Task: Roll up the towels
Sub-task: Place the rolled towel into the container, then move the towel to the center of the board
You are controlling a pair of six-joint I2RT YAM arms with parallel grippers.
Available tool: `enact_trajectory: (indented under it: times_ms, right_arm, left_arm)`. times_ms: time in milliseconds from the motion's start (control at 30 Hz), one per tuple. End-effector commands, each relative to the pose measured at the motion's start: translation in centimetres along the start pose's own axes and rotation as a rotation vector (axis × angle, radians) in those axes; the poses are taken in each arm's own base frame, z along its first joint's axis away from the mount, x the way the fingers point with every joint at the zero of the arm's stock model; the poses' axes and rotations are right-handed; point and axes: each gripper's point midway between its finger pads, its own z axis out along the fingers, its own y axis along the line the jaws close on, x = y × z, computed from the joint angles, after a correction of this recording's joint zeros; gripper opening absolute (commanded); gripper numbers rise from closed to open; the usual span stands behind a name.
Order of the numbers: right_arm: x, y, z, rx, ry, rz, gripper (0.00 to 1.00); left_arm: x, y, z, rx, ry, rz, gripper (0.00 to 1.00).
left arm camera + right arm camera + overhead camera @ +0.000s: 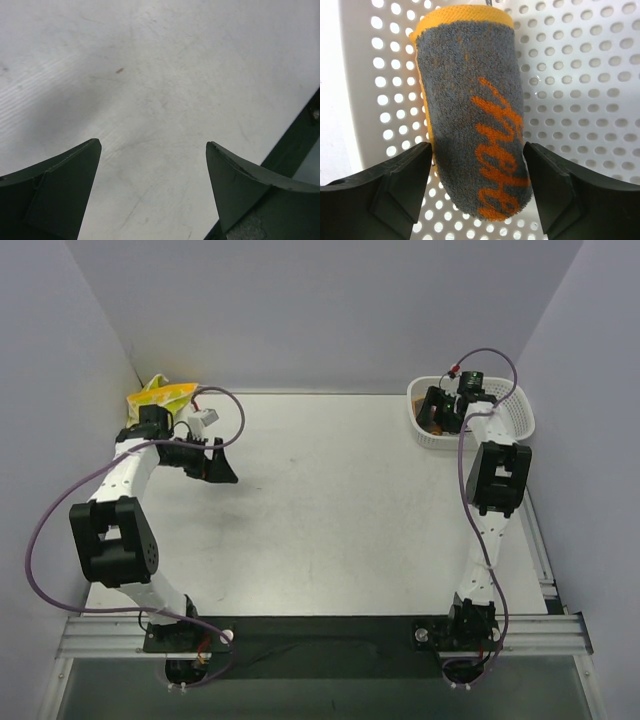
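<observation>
- We see the right gripper (477, 150) with jaws apart, flanking the rolled orange towel (470, 110) in the basket (570, 75)
- Our left gripper (152, 147) gapes over the table (150, 75); the yellow towel (160, 393) lies beyond it, far-left corner

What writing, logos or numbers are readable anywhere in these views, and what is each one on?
"hello", or so it seems: orange cursive on the grey face of the rolled orange towel lying in the white basket. The letters curve round the roll, so the reading is uncertain.
Prints on the yellow towel: too small to read.
Nothing else legible.
</observation>
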Motion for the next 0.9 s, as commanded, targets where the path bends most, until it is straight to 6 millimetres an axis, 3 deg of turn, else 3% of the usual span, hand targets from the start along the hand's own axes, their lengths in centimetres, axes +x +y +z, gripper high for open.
enact_trajectory:
  times_ms: [0, 133, 200, 267, 333, 367, 433, 467, 500, 533, 600, 633, 667, 700, 733, 800, 867]
  right_arm:
    - [-3.9, 1.1, -4.5, 0.036, -0.104, -0.057, 0.77]
    - [-5.6, 1.7, -7.9, 0.061, -0.16, -0.098, 0.89]
    - [-5.8, 2.0, -8.9, 0.063, -0.17, -0.112, 0.99]
    - [-6.4, 2.8, -10.5, 0.052, -0.19, -0.127, 1.0]
    - [-6.7, 3.4, -12.1, 0.049, -0.209, -0.136, 1.0]
    - [-6.6, 3.7, -12.4, 0.043, -0.208, -0.141, 1.0]
    - [-6.4, 4.7, -14.0, 0.028, -0.216, -0.161, 1.0]
    - [-6.1, 5.4, -14.6, -0.003, -0.215, -0.174, 1.0]
    - [-5.9, 6.0, -15.2, -0.021, -0.216, -0.19, 1.0]
    - [-5.1, 7.0, -16.3, -0.041, -0.216, -0.226, 1.0]
    - [-4.4, 8.5, -17.5, -0.075, -0.22, -0.277, 1.0]
    - [-4.3, 10.1, -19.0, -0.097, -0.241, -0.315, 1.0]
    - [-3.1, 10.3, -18.9, -0.109, -0.219, -0.35, 1.0]
    - [-2.6, 11.1, -19.4, -0.131, -0.22, -0.372, 1.0]
    - [-2.5, 11.9, -20.2, -0.142, -0.232, -0.393, 1.0]
    - [-1.0, 13.3, -20.1, -0.165, -0.201, -0.434, 1.0]
    - [0.3, 14.3, -20.1, -0.179, -0.164, -0.455, 1.0]
  left_arm:
    - [-5.5, 3.1, -3.5, -0.201, -0.155, 0.116, 0.97]
    - [-10.4, 8.6, -7.3, -0.443, -0.234, 0.197, 0.97]
    - [-11.2, 11.5, -8.4, -0.562, -0.205, 0.222, 0.97]
    - [-12.4, 14.9, -9.1, -0.672, -0.171, 0.25, 0.97]
    - [-12.7, 18.3, -8.4, -0.723, -0.137, 0.261, 0.97]
    - [-14.1, 19.1, -9.1, -0.754, -0.152, 0.282, 0.97]
    - [-13.9, 22.8, -8.4, -0.828, -0.104, 0.281, 0.97]
    - [-14.0, 24.1, -8.3, -0.857, -0.092, 0.277, 0.97]
    - [-15.4, 24.9, -9.2, -0.894, -0.114, 0.292, 0.97]
    - [-14.8, 27.2, -8.3, -0.918, -0.083, 0.285, 0.97]
    - [-15.5, 29.8, -7.9, -0.962, -0.072, 0.308, 0.96]
    - [-15.8, 30.6, -8.0, -0.987, -0.065, 0.319, 0.96]
    - [-15.9, 31.4, -7.6, -0.992, -0.055, 0.333, 0.96]
    - [-14.8, 33.1, -6.3, -0.99, -0.011, 0.34, 0.95]
    - [-16.0, 33.4, -6.8, -1.012, -0.027, 0.364, 0.95]
    - [-15.3, 35.3, -5.6, -1.018, 0.004, 0.377, 0.94]
    - [-16.2, 35.9, -5.4, -1.02, -0.019, 0.409, 0.94]
